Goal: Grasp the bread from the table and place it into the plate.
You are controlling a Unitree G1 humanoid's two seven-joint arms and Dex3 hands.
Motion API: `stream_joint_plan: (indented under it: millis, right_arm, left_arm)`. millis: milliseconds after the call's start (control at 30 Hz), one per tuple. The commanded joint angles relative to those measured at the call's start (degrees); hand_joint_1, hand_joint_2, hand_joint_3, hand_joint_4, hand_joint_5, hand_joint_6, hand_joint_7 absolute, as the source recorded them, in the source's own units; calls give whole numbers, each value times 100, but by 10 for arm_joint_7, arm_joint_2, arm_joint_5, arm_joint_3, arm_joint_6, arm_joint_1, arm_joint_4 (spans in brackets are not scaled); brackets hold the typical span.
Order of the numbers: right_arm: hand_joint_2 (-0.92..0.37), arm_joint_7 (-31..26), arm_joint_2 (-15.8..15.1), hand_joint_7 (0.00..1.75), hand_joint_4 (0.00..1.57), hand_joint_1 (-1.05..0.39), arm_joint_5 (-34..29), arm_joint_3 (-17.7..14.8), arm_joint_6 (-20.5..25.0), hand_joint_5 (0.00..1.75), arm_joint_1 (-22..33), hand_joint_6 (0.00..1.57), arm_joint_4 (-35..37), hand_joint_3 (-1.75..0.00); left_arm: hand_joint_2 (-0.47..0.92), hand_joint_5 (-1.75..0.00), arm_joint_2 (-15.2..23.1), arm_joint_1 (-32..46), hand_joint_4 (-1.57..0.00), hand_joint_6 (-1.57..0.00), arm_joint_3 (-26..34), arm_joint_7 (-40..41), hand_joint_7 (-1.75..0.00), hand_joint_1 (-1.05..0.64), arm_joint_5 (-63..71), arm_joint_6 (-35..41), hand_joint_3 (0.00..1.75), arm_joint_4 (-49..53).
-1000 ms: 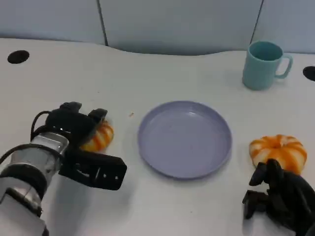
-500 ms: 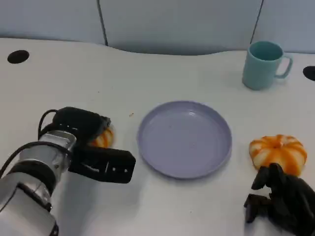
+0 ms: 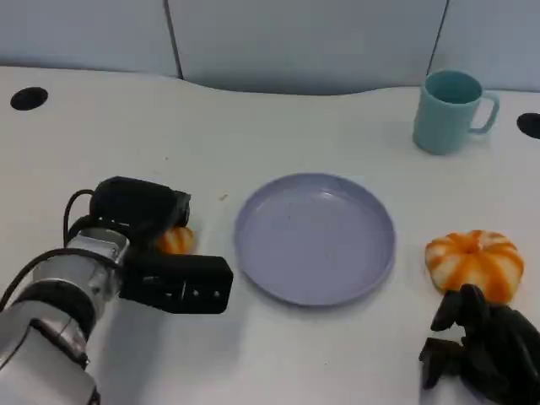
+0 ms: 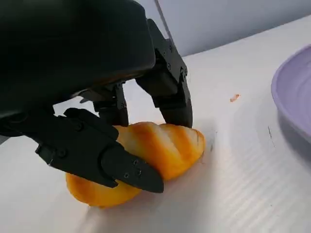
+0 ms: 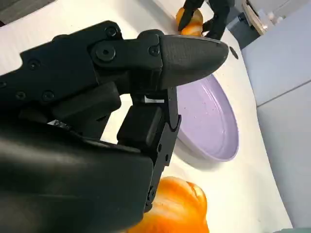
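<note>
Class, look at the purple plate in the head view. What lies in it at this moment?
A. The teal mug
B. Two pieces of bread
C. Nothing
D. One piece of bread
C: the purple plate is bare, one bread sits under the left hand, the other bread lies on the table, and the teal mug stands apart.

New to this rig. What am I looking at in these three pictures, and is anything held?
A humanoid robot at a white table. The head view looks down on it; each wrist view sits behind one hand. The left hand is closing its fingers around one orange striped bread roll that rests on the table beside the empty purple plate. The right hand lies next to a second roll, holding nothing. A teal mug stands behind.
</note>
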Motion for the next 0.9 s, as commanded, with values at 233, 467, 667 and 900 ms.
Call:
stream_joint_plan:
  millis: [233,467,667,900]
  right_arm:
    - [-92,-7,-3,109,130,-47,-2,-4,9,120,7,120,13,-42]
    - [-92,-3,-5,108,131,-46,-5,-2,2,120,6,120,15,-46]
    - [-92,7,-4,104,131,-47,-1,-6,-8,118,-1,122,32,-43]
    - [-92,6,0,102,131,-46,-1,-5,-10,117,0,122,34,-42]
  left_arm:
    - [92,-175,0,16,-73,-50,71,63,-171,-22,-72,-18,27,2]
    - [92,-175,-2,5,-74,-64,74,92,-136,-26,-71,-35,30,-1]
    - [91,-175,-20,-19,-76,-62,81,128,-163,-16,-73,-74,20,-13]
    - [62,-175,-57,-40,-82,-62,69,210,-175,-10,-61,-154,73,-25]
